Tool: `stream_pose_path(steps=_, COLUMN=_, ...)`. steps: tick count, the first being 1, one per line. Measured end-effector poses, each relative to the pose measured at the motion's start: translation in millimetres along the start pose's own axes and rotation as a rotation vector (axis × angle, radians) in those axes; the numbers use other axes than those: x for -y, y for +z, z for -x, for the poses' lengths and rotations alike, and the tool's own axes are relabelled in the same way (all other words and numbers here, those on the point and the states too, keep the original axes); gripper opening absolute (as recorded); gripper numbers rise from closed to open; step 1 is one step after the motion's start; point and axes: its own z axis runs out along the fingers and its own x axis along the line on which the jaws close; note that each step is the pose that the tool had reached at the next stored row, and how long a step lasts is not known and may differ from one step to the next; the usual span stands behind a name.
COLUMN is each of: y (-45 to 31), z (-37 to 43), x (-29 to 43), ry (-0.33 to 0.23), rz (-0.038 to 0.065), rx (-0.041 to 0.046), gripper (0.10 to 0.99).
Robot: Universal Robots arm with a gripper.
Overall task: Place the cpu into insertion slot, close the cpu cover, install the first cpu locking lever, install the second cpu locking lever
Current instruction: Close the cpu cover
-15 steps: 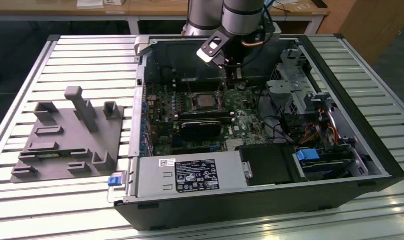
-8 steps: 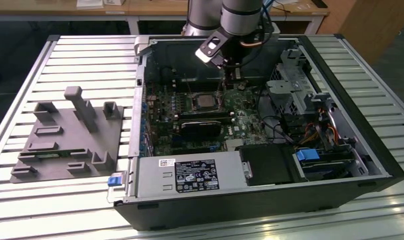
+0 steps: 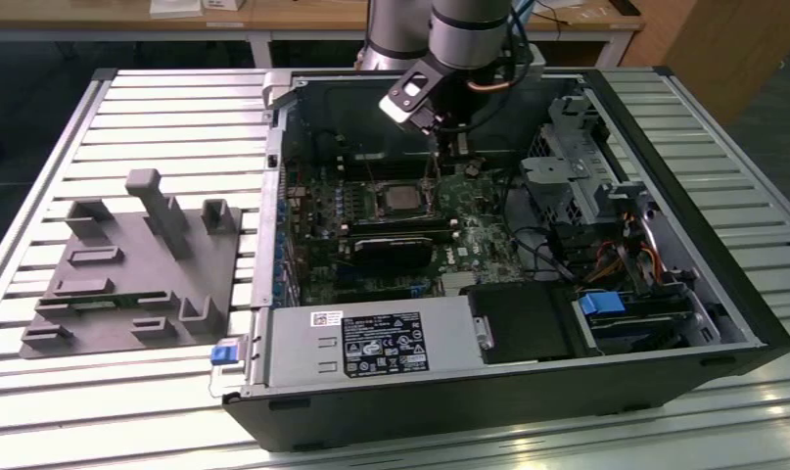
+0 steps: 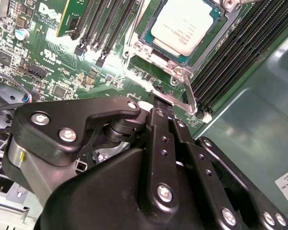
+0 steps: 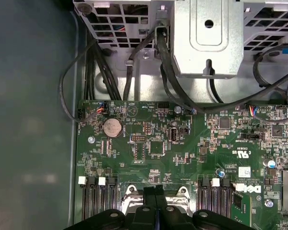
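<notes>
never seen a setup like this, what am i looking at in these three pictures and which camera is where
The exterior view is taken from a camera off the machine. In it a robot arm reaches down into an open desktop computer case that lies on a slatted metal table. On the exterior view's left sits a grey moulded parts holder.

The two wrist views come from cameras riding on the arm, looking closely at the green motherboard.

In the second wrist view the black hand has its fingers pressed together. Its tips are at a silvery locking lever next to the socket; I cannot tell whether they touch it. The cpu sits in the socket, with the cpu cover framing it.
</notes>
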Motion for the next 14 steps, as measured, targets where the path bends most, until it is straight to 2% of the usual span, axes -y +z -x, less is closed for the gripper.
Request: stream_pose_path(steps=14, y=0.0, z=0.0, x=3.3, ry=0.0, rz=0.0, rx=-0.0005, gripper=0.114)
